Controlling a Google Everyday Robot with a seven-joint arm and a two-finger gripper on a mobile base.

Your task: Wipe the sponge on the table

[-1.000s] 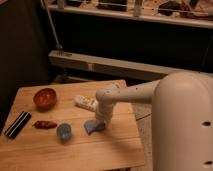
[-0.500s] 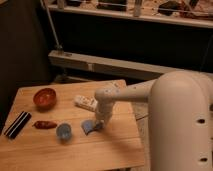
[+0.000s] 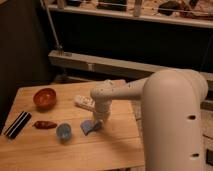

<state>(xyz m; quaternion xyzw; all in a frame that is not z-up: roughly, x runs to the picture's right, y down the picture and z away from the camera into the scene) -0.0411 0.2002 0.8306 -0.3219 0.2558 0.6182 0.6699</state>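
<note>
The light-blue sponge (image 3: 88, 127) lies tilted on the wooden table (image 3: 115, 140), just right of a round blue cup. My gripper (image 3: 96, 122) points down from the white arm (image 3: 125, 92) at the table's middle. It is shut on the sponge's right end and presses it onto the wood. The fingertips are mostly hidden behind the wrist and the sponge.
A blue cup (image 3: 63, 132) stands close to the left of the sponge. Further left lie a red packet (image 3: 45, 124) and a black striped object (image 3: 17, 124). A red bowl (image 3: 45, 98) sits at the back left, and a white object (image 3: 84, 102) lies behind the gripper. The robot's large white body (image 3: 175, 125) blocks the right side.
The gripper and the sponge have slid a little to the left, toward the blue cup. Nothing else on the table has moved.
</note>
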